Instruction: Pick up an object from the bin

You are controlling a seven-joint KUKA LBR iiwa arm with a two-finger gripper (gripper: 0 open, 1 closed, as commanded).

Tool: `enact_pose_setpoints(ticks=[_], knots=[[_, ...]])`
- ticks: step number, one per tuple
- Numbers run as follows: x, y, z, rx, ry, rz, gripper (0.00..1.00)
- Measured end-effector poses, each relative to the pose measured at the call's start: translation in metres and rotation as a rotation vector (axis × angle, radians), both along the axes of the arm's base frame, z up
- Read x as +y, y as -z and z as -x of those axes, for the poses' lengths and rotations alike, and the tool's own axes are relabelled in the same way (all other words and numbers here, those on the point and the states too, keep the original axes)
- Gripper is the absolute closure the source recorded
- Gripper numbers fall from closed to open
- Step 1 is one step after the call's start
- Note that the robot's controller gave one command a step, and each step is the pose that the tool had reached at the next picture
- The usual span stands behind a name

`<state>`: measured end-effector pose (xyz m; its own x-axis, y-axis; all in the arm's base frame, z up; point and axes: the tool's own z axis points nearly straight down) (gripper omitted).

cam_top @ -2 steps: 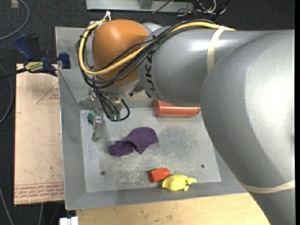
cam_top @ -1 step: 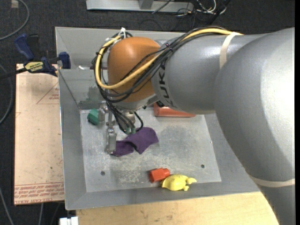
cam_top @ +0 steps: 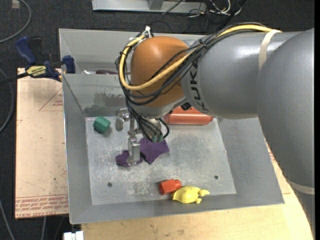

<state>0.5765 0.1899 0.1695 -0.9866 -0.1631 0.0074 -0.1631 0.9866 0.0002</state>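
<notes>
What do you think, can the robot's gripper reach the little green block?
Probably yes. The little green block lies alone on the bin floor, near the gripper, with nothing between them.

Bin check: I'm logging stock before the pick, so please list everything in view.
bin: 1, grey metal, middle of the view
green block: 1, green, far left of the floor
purple piece: 1 as far as can be told, purple, mid-floor, under the gripper
long thing: 1, red-orange, far side of the floor, partly hidden by the arm
red block: 1, red, near edge of the floor
yellow toy: 1, yellow, near edge, just right of the red block
gripper: 1, metal, down at the purple piece's left end
arm: 1, grey with an orange cover and cables, reaching in from the right
</notes>
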Motion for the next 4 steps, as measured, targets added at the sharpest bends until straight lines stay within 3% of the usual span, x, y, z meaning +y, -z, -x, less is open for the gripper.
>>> enact_pose_setpoints(ticks=[1, 2, 3, 4], knots=[[-0.032, 0.011, -0.015, -0.023, -0.117, -0.007, 0.00], [-0.067, 0.090, 0.021, -0.001, -0.244, -0.004, 1.00], [-0.067, 0.090, 0.021, -0.001, -0.244, -0.004, 1.00], [-0.068, -0.008, 0.017, -0.004, -0.210, -0.005, 1.00]])
